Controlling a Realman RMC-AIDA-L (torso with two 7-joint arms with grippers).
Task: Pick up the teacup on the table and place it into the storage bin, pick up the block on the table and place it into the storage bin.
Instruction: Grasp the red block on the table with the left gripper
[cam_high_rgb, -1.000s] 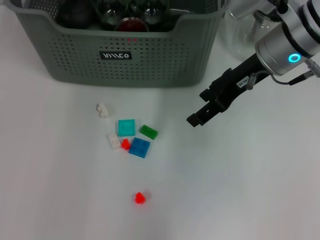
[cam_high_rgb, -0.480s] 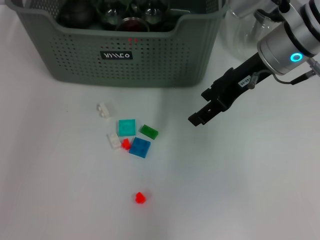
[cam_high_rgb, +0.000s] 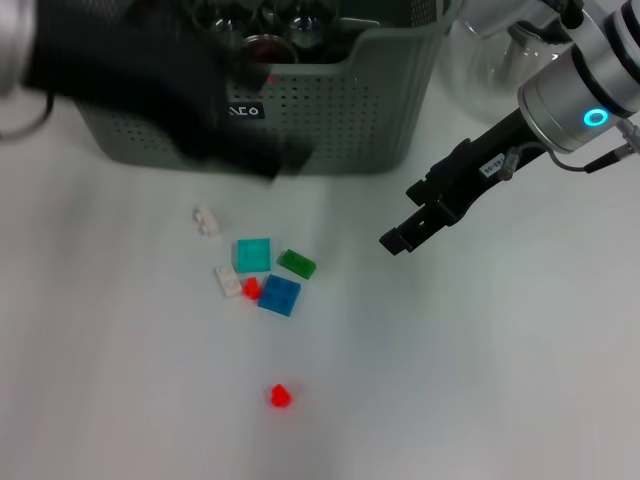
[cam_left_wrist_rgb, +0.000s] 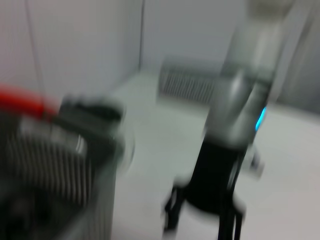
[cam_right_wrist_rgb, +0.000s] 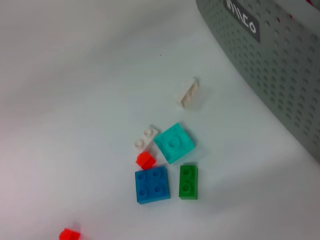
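Observation:
Several small blocks lie on the white table: a cyan block (cam_high_rgb: 253, 254) (cam_right_wrist_rgb: 174, 142), a green block (cam_high_rgb: 297, 264), a blue block (cam_high_rgb: 279, 295), two white pieces and two red blocks (cam_high_rgb: 280, 396). Behind them stands the grey-green storage bin (cam_high_rgb: 370, 110) (cam_right_wrist_rgb: 280, 75) with glassware inside. I cannot pick out a teacup. My left gripper (cam_high_rgb: 265, 160) is a dark blur sweeping across the bin's front. To the right of the blocks, my right gripper (cam_high_rgb: 397, 237) (cam_left_wrist_rgb: 202, 222) hovers above the table, open and holding nothing.
A clear glass jug (cam_high_rgb: 490, 60) stands to the right of the bin, behind my right arm. The bin's black label (cam_right_wrist_rgb: 242, 20) faces the blocks. White table stretches in front of and beside the block cluster.
My left arm has swung into view across the bin's front, covering much of it. The right gripper has drifted slightly right. The blocks have not moved.

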